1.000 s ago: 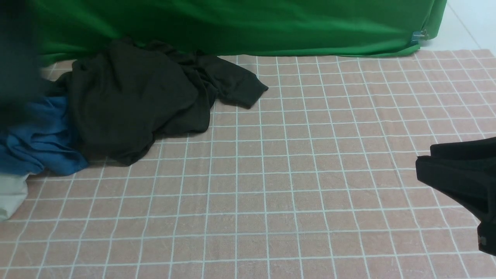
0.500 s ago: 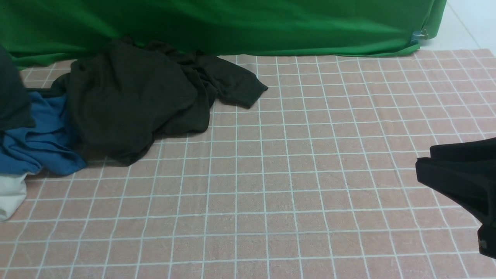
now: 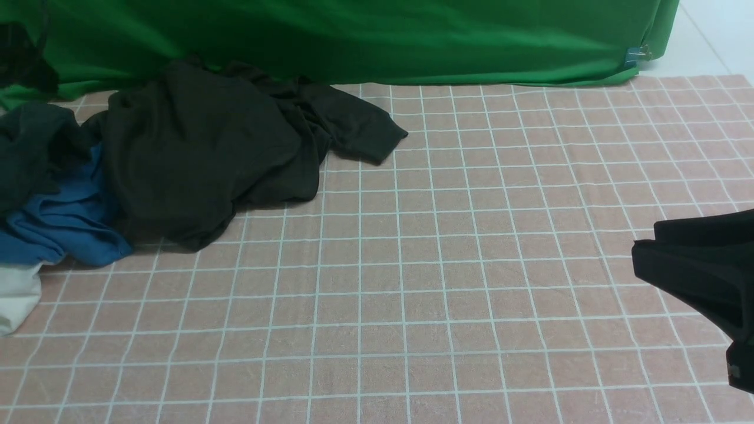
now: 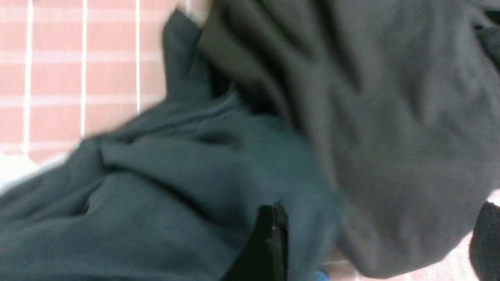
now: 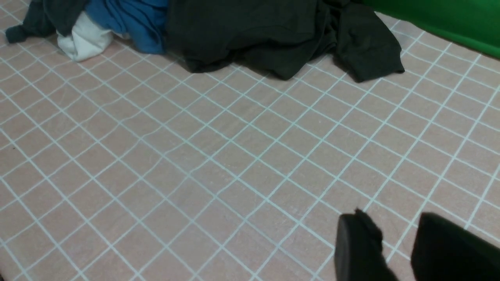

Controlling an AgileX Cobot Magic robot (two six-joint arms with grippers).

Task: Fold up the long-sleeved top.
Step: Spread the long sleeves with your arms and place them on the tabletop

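Note:
The long-sleeved top (image 3: 206, 147) is a crumpled black heap at the back left of the checked cloth, with one sleeve end (image 3: 368, 138) reaching right; it also shows in the right wrist view (image 5: 265, 31). My left gripper (image 4: 377, 246) hangs open just above the clothes pile, its two dark fingers (image 4: 269, 242) wide apart and holding nothing. Below it lie a dark grey-green garment (image 4: 175, 175) and a greyer fold (image 4: 390, 117). Far from the top, my right gripper (image 3: 646, 239) hovers well above the table at the right edge, open and empty (image 5: 398, 238).
A dark grey-green garment (image 3: 29, 147) lies over a blue garment (image 3: 65, 229) at the far left, with white cloth (image 3: 17, 294) in front of them. A green backdrop (image 3: 377, 41) hangs along the back. The pink checked cloth (image 3: 442, 282) covers the table.
My left gripper opened and let go of the dark grey-green garment, which dropped from the left edge onto the blue garment. The black top and the right gripper stayed put.

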